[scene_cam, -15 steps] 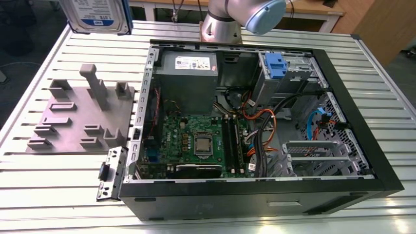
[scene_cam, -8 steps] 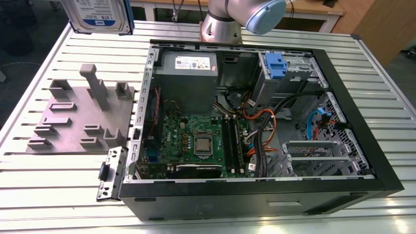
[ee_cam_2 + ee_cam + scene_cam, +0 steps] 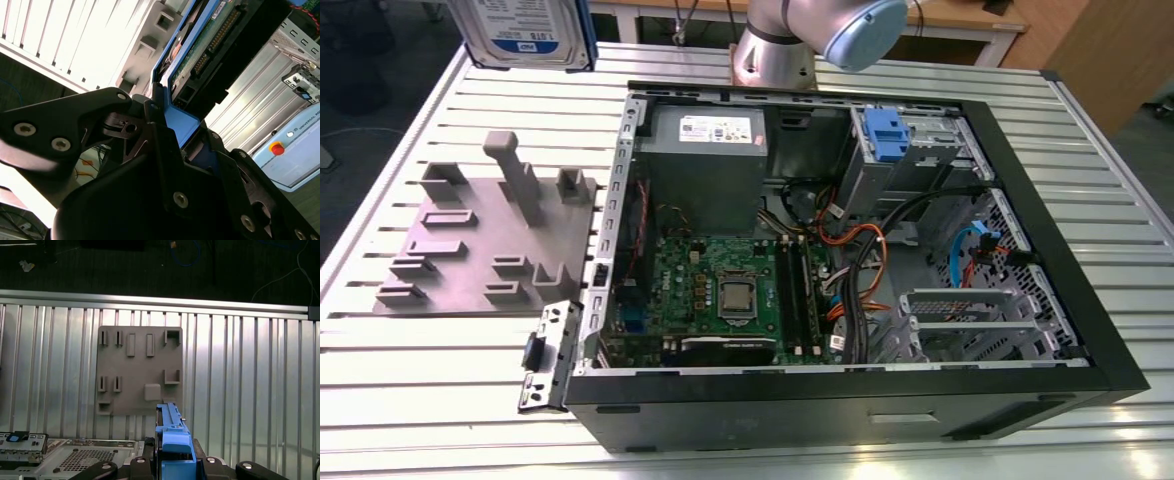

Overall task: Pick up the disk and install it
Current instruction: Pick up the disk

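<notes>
- Exterior view: the disk (image 3: 520,35) is up in the air at the far corner on the exterior view's left, label facing the camera and blue carrier around its edge. It hangs over the slatted metal table (image 3: 400,400), well clear of everything on it.
- Same view: the open PC case (image 3: 854,410) lies on its side on the table with the motherboard (image 3: 720,280) exposed. The grey fixture plate (image 3: 467,250) sits just beside it, on the exterior view's left. I can see the base of the arm (image 3: 781,45) behind the case.
- Second wrist view: here the gripper (image 3: 167,125) has its black fingers (image 3: 155,150) pinched tight on the blue carrier end of the disk (image 3: 200,45), so it's got a firm hold. The green circuit-board side of the drive sticks out past the fingers.
- First wrist view: looking down past the gripper (image 3: 172,462), I see the blue carrier edge of the disk (image 3: 172,435) clamped between the two sides. The fixture plate (image 3: 140,370) is on the table (image 3: 250,390) below, and a corner of the PC case (image 3: 75,460) pokes in nearby.
</notes>
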### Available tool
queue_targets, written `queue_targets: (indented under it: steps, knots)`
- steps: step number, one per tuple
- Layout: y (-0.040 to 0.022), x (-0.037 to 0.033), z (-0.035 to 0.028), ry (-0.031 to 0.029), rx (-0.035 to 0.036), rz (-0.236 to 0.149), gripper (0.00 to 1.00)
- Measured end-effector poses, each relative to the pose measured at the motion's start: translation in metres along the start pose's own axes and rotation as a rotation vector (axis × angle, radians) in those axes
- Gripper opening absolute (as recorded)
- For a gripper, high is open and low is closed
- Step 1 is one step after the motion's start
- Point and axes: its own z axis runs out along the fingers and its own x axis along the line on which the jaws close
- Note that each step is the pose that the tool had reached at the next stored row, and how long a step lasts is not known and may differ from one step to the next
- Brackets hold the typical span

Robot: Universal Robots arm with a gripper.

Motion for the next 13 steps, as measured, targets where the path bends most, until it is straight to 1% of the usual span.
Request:
queue_targets:
  steps: [13]
  knots:
    - [-0.0035,0.0001,-0.0001,0.0,0.0001,0.0,0.37]
